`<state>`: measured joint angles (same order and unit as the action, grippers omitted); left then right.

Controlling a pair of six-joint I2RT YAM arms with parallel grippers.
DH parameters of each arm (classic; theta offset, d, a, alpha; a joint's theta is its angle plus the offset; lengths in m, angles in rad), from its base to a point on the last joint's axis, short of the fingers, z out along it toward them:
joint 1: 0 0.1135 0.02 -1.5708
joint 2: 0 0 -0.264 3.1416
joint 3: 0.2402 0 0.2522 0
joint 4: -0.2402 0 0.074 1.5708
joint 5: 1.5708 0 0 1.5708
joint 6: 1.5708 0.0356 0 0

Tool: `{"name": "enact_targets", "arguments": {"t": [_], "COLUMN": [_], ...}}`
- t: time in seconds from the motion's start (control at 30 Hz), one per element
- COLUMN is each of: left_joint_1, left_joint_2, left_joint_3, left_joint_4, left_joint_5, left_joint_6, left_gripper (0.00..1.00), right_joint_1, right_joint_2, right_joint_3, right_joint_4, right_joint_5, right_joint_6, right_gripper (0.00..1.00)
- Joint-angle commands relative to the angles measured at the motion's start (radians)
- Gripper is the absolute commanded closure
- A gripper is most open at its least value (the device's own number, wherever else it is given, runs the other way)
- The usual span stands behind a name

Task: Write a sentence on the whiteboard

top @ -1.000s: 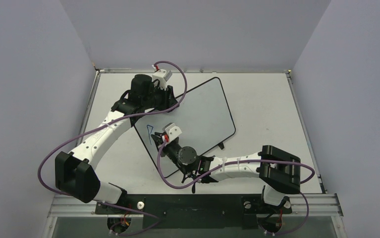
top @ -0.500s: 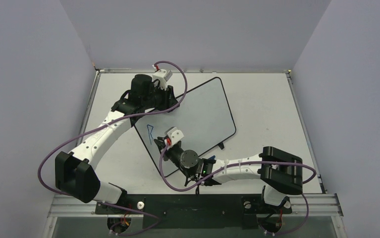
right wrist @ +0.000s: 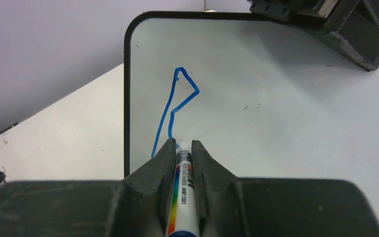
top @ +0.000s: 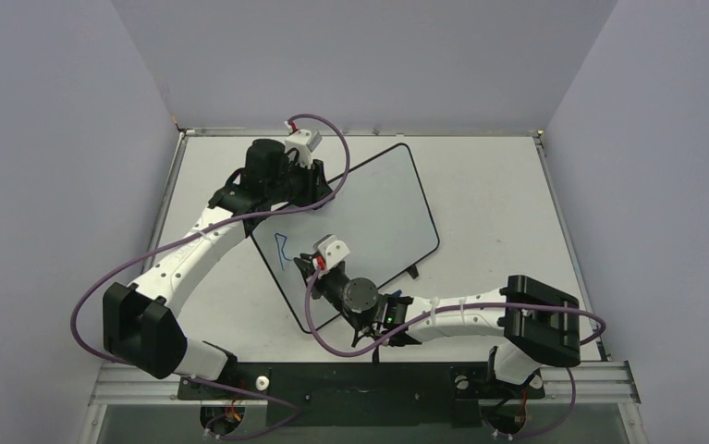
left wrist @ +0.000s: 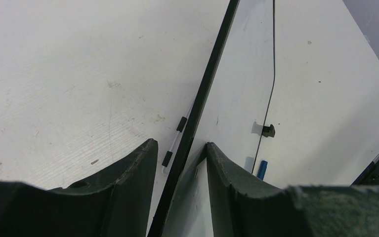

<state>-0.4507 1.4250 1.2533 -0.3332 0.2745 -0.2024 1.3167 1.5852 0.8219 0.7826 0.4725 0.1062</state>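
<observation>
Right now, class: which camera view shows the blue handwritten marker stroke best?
The right wrist view: the blue handwritten marker stroke is large and sharp. The top external view shows the stroke tiny; the left wrist view misses it.

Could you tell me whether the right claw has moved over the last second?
Yes. In the top view the right claw, holding the marker, has shifted rightward along the whiteboard, toward its near black foot.
</observation>
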Motion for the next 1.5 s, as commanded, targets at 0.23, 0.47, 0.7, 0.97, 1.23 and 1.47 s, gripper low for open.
{"name": "enact_targets", "arguments": {"t": [0.23, 0.47, 0.7, 0.97, 1.23, 1.47], "left_joint_1": [0.003, 0.003, 0.003, 0.003, 0.003, 0.003], "left_joint_2": [-0.049, -0.049, -0.048, -0.048, -0.048, -0.048], "left_joint_3": [0.021, 0.022, 0.022, 0.022, 0.024, 0.021], "left_joint_4": [0.094, 0.093, 0.092, 0.091, 0.089, 0.094], "left_joint_5": [-0.051, -0.052, -0.052, -0.052, -0.046, -0.046], "left_joint_6": [0.008, 0.009, 0.009, 0.009, 0.011, 0.012], "left_gripper": [1.00, 1.00, 1.00, 1.00, 1.00, 1.00], "right_joint_1": [-0.013, -0.044, -0.062, -0.075, -0.077, -0.077], "right_joint_2": [-0.067, -0.059, -0.038, -0.009, 0.018, 0.023], "right_joint_3": [0.065, 0.090, 0.116, 0.142, 0.144, 0.099], "right_joint_4": [0.001, -0.008, -0.009, -0.015, -0.019, -0.018], "right_joint_5": [0.021, 0.012, 0.002, -0.014, -0.024, -0.014], "right_joint_6": [-0.090, -0.092, -0.093, -0.089, -0.068, -0.043], "right_gripper": [1.00, 1.00, 1.00, 1.00, 1.00, 1.00]}}
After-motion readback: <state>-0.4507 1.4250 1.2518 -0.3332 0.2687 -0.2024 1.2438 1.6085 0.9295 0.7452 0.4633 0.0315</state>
